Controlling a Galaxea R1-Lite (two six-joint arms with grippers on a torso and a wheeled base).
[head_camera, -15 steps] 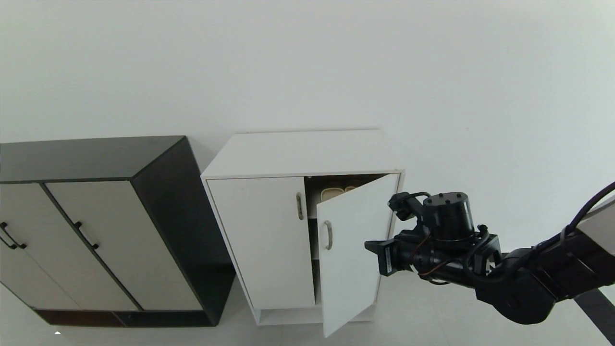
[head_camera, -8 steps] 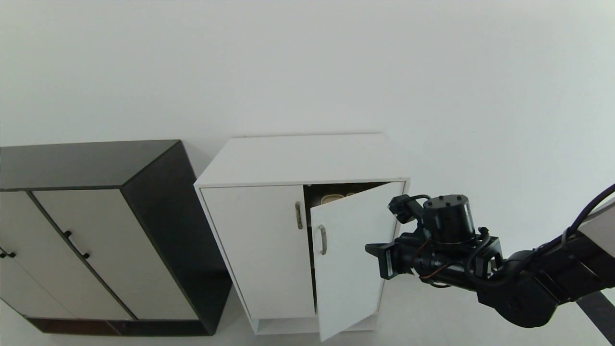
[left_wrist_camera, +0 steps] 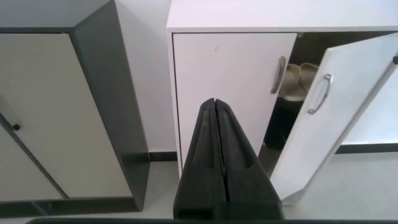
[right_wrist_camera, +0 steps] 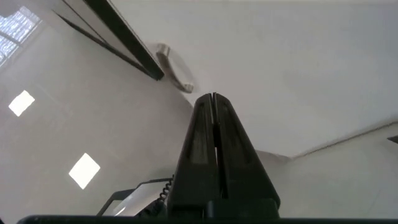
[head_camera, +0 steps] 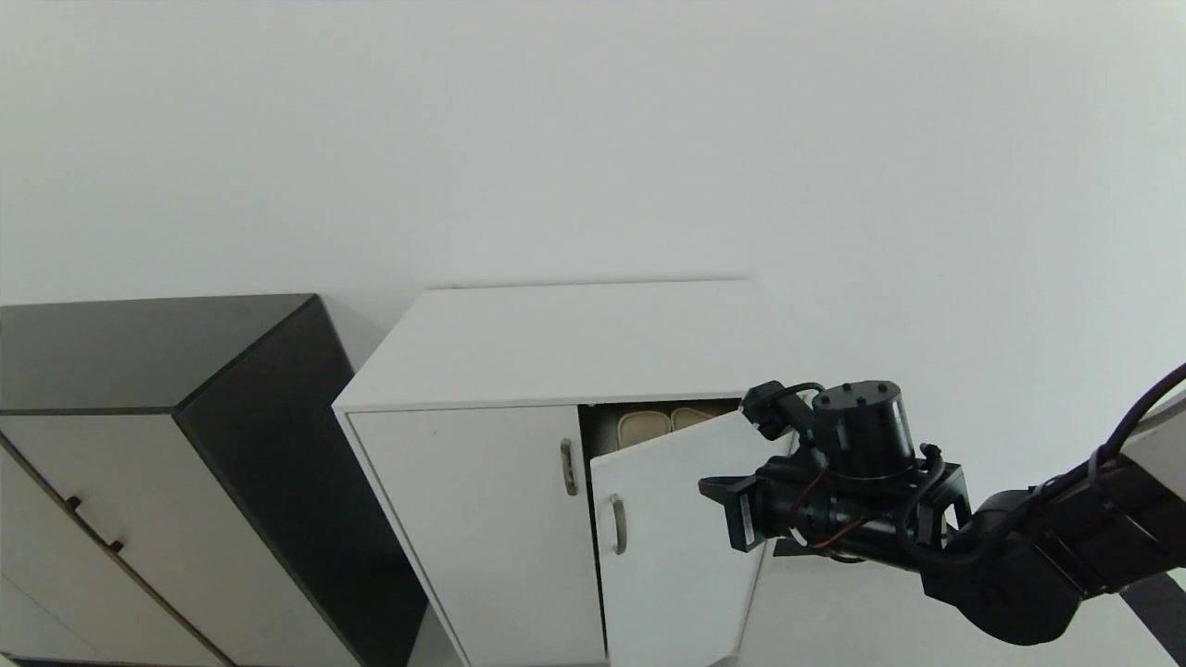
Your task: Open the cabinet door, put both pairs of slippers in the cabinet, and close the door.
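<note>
1. Right claw (right_wrist_camera: 214,98): fingers pressed together and empty, tips at the outer face of the cabinet door (head_camera: 676,556), with the door handle (head_camera: 618,524) just beyond them.
2. Change: the door has swung nearer shut over the last second, and a gap remains. The whole head view shifted too, which I put down to camera travel.
3. Slippers (head_camera: 644,426): past the door from the right claw, on a shelf inside the cabinet (head_camera: 556,343). I cannot count both pairs.
4. Left claw (left_wrist_camera: 215,102): pressed together, empty, well back from the cabinet.
5. Judgement: closing is the last step, and it is nearly done.
</note>
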